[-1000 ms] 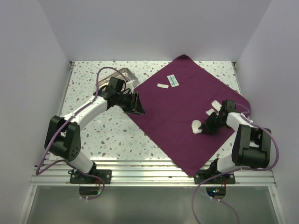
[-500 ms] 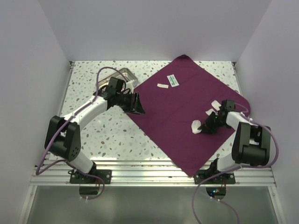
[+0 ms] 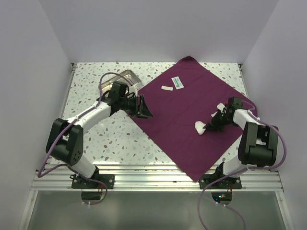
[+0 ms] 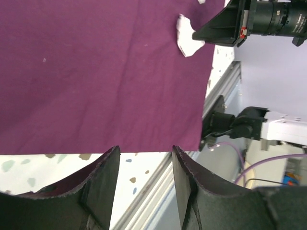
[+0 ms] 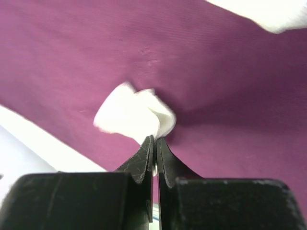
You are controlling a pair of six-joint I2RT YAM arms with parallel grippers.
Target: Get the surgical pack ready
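Speckled table point(image 3: 96, 139) bears the purple cloth point(image 3: 187, 100), spread flat as a wrapping base. The right gripper point(image 5: 154, 141) pinches a gauze pad point(image 5: 132, 117) just right of the cloth's middle, probably to reposition it. The left gripper point(image 4: 144, 155) hovers, fingers spread, over the cloth's left edge.

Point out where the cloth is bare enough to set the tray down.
Bare: the middle of the cloth, between the packets and the gauze pad, and its near corner. Crowded: the right side, where the right gripper sits at the gauze pad with a second pad just beyond.
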